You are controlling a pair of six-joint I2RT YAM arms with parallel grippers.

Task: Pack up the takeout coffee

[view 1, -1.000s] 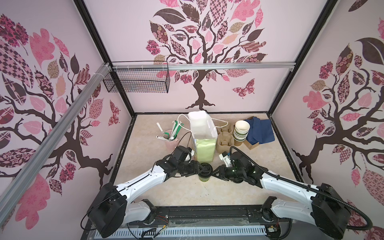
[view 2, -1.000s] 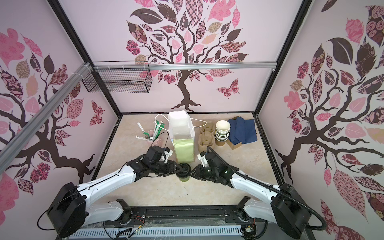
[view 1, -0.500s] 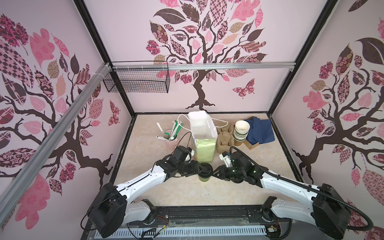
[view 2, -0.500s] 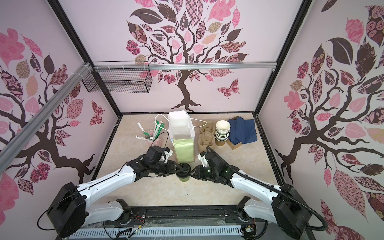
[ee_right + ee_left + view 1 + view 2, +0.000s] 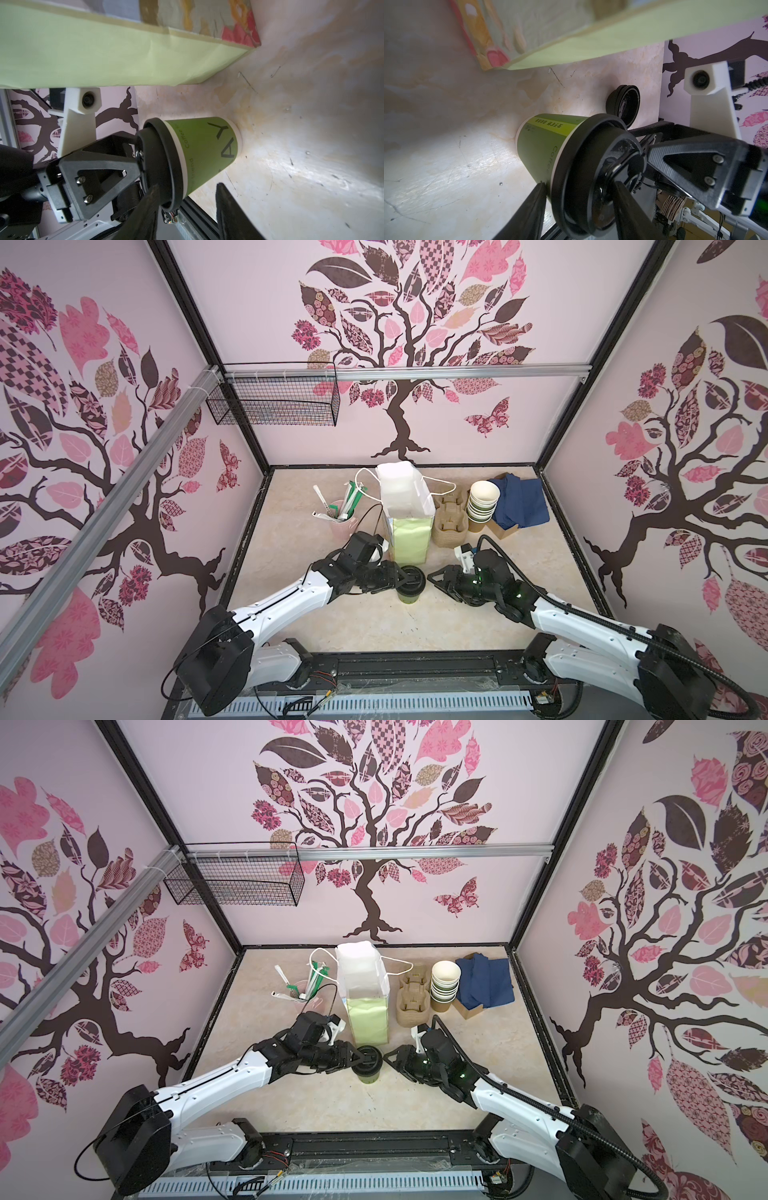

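Right tool widened | left tool astride lid, grip unclear | takeout coffee: 1, tapered green paper | lids: at least 2, round black plastic

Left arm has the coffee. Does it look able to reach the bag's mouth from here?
Probably yes. The left gripper holds the takeout coffee just in front of the upright paper bag, whose open mouth has nothing over it. The bag stands much taller than the coffee, so it needs a high lift.
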